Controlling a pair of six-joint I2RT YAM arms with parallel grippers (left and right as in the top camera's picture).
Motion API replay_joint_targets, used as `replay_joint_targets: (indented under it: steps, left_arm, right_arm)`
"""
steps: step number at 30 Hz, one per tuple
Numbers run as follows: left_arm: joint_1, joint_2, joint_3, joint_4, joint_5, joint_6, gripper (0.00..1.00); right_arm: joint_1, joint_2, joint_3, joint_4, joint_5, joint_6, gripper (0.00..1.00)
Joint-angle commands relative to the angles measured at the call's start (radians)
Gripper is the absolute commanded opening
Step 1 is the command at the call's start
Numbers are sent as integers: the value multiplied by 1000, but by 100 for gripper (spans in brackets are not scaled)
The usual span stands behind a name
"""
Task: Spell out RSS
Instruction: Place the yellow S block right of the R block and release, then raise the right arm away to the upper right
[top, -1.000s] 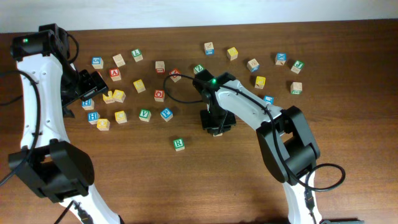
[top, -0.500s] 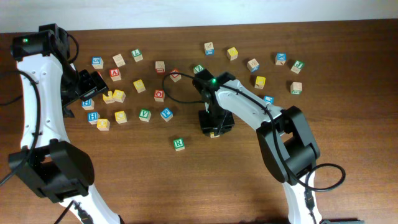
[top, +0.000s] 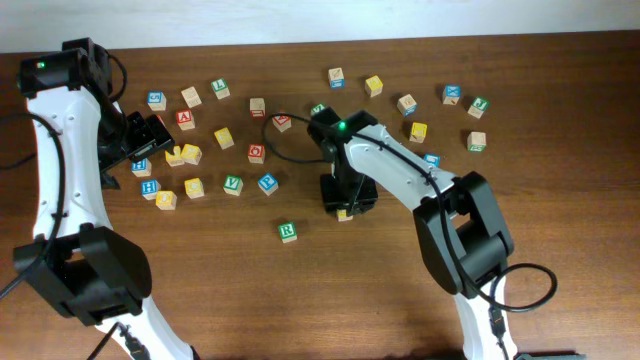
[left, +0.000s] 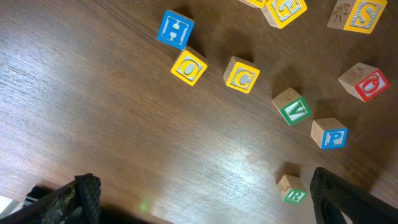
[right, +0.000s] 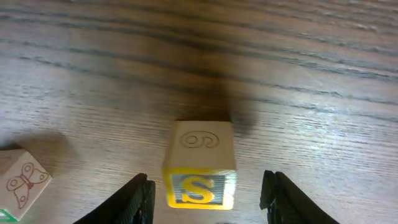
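The right gripper (right: 207, 198) hangs low over an S cube (right: 200, 167). It has one finger on each side, w/ small gaps, and is not touching. So it's open and holds nothing. I think it sits astride like that so a squeeze would catch the cube square on.

The R cube (top: 288, 231) lies alone on the table (top: 200, 290), out in front of the pile. The S cube is near it on the right arm's side, but they don't touch. The word isn't made yet. Both S cubes need to line up next to R.

The left gripper (top: 150, 133) is wide open and holds nothing, over by the pile, prob. so it's out of the way.

The right wrist cam shows the S and the gaps. From overhead the gripper hides that cube, and only a yellow bit peeks out. The left wrist cam shows the 2nd S cube (left: 362, 14), yellow, at the top edge of its pic. Overhead, its letter is too small to read. Only overhead shows both arms at once, but the right wrist cam also shows how far R and S are apart.
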Motion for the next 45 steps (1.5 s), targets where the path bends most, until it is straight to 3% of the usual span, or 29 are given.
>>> replay_joint_targets:
  steps: [1, 8, 14, 22, 27, 32, 36, 39, 45]
  left_arm:
    - [2, -7, 6, -1, 0, -3, 99]
    - [1, -7, 6, -1, 0, -3, 99]
    - [2, -7, 6, -1, 0, -3, 99]
    - [2, -7, 6, -1, 0, -3, 99]
    - [2, -7, 6, -1, 0, -3, 99]
    - [2, -7, 6, -1, 0, -3, 99]
    - [2, -7, 6, -1, 0, -3, 99]
    - [2, -7, 6, -1, 0, -3, 99]
    - [2, -7, 6, -1, 0, -3, 99]
  right_arm:
    - [34, 7, -9, 14, 2, -11, 49]
    - [46, 30, -9, 28, 14, 1, 47]
    - [40, 31, -9, 29, 40, 27, 36]
    - [40, 30, -9, 33, 40, 35, 32]
    - [40, 30, 26, 20, 40, 34, 58]
    - [-4, 29, 263, -117, 51, -3, 63]
    - [-151, 29, 522, -241, 58, -30, 69]
    - [-304, 29, 562, -261, 58, -30, 98]
    - [-477, 29, 561, -284, 58, -30, 98]
